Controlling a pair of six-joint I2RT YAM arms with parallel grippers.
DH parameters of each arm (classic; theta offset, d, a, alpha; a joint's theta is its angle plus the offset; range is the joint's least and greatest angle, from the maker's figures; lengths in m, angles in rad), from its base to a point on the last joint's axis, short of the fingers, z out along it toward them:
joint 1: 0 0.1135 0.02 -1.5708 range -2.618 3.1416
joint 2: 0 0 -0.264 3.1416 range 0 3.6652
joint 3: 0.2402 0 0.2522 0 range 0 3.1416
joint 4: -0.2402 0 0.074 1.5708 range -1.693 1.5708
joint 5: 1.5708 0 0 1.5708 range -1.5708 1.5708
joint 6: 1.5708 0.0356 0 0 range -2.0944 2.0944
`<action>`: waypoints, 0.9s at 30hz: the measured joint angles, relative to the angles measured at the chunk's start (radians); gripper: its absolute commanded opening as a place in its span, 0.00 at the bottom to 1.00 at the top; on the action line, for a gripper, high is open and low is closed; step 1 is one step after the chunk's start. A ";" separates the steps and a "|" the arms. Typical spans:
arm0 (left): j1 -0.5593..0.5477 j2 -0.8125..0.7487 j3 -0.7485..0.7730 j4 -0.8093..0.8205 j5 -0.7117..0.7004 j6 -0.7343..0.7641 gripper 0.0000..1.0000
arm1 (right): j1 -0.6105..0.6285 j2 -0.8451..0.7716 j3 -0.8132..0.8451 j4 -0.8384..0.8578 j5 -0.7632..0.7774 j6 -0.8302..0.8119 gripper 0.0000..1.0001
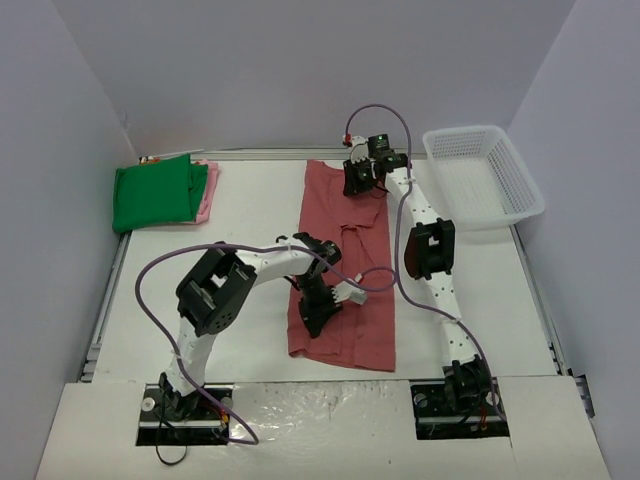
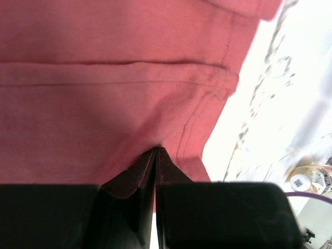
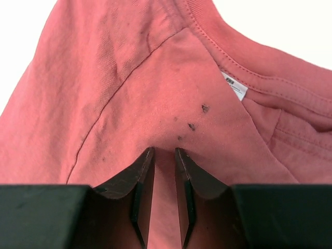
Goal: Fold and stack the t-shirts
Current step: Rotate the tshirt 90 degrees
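Observation:
The dusty-red t-shirt (image 1: 345,250) lies folded into a long strip down the middle of the table. My left gripper (image 1: 316,312) is on its near left part. In the left wrist view the left gripper (image 2: 156,149) is shut on the red cloth (image 2: 104,104) close to a hemmed corner. My right gripper (image 1: 360,182) is at the far end. In the right wrist view the right gripper (image 3: 164,150) is opening on the red cloth (image 3: 129,93) just below the collar and its white label (image 3: 234,85). The folded green t-shirt (image 1: 155,193) lies on the pale pink one (image 1: 208,188) at the far left.
A white mesh basket (image 1: 483,175) stands at the far right. The left arm's purple cable (image 1: 150,275) loops over the table's left half. Bare white table (image 2: 280,104) shows beside the shirt's hem. Grey walls close in the left, back and right.

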 measured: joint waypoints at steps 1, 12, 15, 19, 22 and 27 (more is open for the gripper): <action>-0.011 0.008 0.011 0.006 0.013 -0.008 0.02 | 0.000 0.005 0.006 0.005 -0.006 0.003 0.20; -0.108 0.077 0.093 0.058 0.118 -0.074 0.02 | 0.025 0.016 0.011 0.038 -0.039 0.021 0.21; -0.108 0.079 0.095 0.061 0.126 -0.078 0.02 | 0.032 0.016 0.011 0.042 -0.041 0.021 0.21; -0.104 0.077 0.095 0.060 0.119 -0.076 0.02 | 0.033 0.016 0.011 0.042 -0.041 0.021 0.21; -0.095 0.073 0.108 0.040 0.103 -0.053 0.04 | 0.033 0.016 0.010 0.042 -0.041 0.021 0.21; -0.032 0.040 0.198 -0.093 0.090 0.046 0.18 | 0.034 0.016 0.010 0.043 -0.040 0.020 0.21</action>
